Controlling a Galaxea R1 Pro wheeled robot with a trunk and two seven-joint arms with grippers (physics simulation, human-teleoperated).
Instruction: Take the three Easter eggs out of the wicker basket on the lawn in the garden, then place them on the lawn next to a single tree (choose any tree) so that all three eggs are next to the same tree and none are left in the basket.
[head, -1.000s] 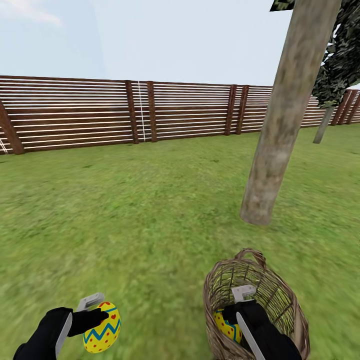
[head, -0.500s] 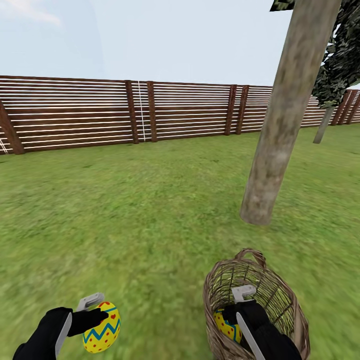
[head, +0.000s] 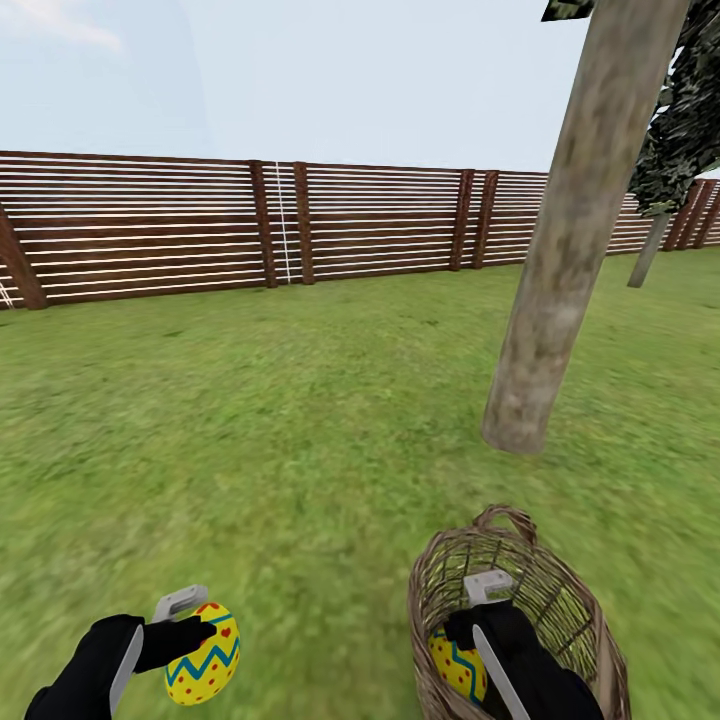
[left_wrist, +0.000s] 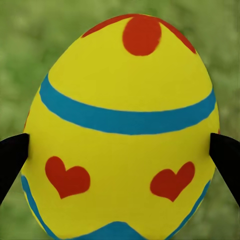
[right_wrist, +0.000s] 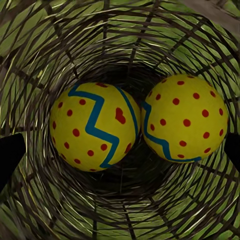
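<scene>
Low on the left of the head view, my left gripper (head: 200, 640) is shut on a yellow Easter egg (head: 203, 665) with a teal zigzag and red marks, held above the lawn (head: 300, 420). The left wrist view shows that egg (left_wrist: 120, 130) close up between the black fingertips (left_wrist: 12, 160). The wicker basket (head: 560, 590) stands on the grass at lower right, just in front of the pale tree trunk (head: 560, 250). My right gripper (head: 480, 610) reaches into it, open. In the right wrist view, two eggs (right_wrist: 95, 127) (right_wrist: 185, 117) lie side by side at the bottom of the basket (right_wrist: 120, 40).
A brown slatted fence (head: 150, 225) closes the garden at the back. A dark-leaved tree (head: 680, 110) with a thin trunk stands at the far right. Open grass stretches left of the pale trunk and between my two arms.
The whole picture has shifted slightly, so the camera moved: basket and tree base sit a little lower in the view. Both grippers keep their places and states.
</scene>
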